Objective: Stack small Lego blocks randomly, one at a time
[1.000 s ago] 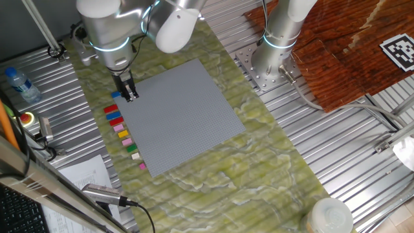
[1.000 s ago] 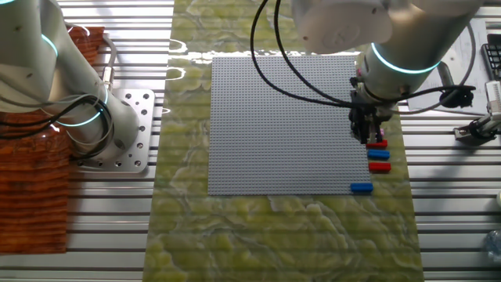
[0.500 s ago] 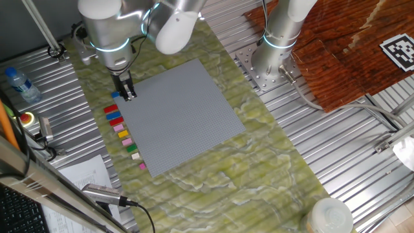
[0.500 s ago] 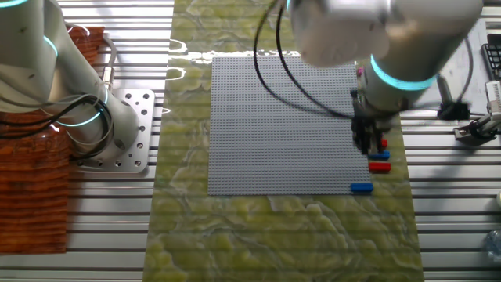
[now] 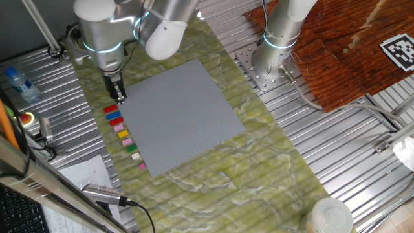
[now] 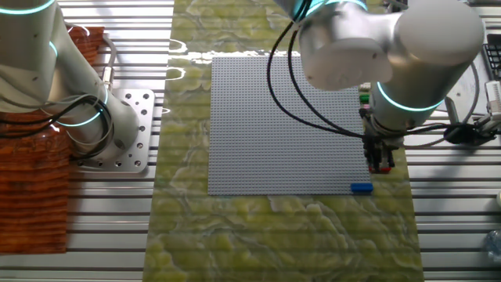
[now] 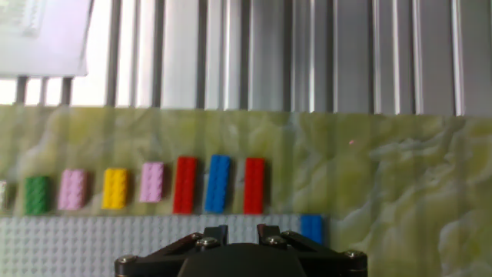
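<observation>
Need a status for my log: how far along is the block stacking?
Nothing looks stacked: the baseplate is bare but for a blue block at one corner. The end effector hangs over the top of the row of blocks; whether it holds anything is unclear. The blue and red blocks and the others all remain.

Ribbed metal tabletop (image 5: 349,139) under a green marbled mat (image 5: 259,165). Left of mat: plastic water bottle (image 5: 18,83), red button (image 5: 26,118), printed papers (image 5: 81,173). Right of mat: rust-brown cloth (image 5: 343,52) bearing a black-and-white marker tag (image 5: 400,50). Bright, even lighting.
</observation>
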Controlling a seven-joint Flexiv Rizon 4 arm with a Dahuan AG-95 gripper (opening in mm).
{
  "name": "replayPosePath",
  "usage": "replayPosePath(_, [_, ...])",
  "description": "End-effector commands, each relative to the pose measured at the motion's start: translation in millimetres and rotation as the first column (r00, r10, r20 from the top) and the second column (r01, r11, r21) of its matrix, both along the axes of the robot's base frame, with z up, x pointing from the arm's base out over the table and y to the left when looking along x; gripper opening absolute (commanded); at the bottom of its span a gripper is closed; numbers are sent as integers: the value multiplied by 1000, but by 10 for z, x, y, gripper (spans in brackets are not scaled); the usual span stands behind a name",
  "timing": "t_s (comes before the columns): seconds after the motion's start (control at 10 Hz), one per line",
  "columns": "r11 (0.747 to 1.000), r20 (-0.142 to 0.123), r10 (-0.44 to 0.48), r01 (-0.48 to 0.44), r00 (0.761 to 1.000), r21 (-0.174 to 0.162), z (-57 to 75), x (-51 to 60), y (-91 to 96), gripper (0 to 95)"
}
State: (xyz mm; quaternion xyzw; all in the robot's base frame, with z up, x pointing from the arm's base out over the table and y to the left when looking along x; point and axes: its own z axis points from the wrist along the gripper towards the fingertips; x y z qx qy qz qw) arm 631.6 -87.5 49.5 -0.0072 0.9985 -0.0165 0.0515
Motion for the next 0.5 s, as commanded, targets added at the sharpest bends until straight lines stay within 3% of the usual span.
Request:
replayPosePath(0.1, [1000, -7, 5, -5, 1000, 10, -33, 91, -26, 190])
replayPosePath(0.5, [1000, -11, 11, -11, 1000, 10, -103, 256, -91, 190])
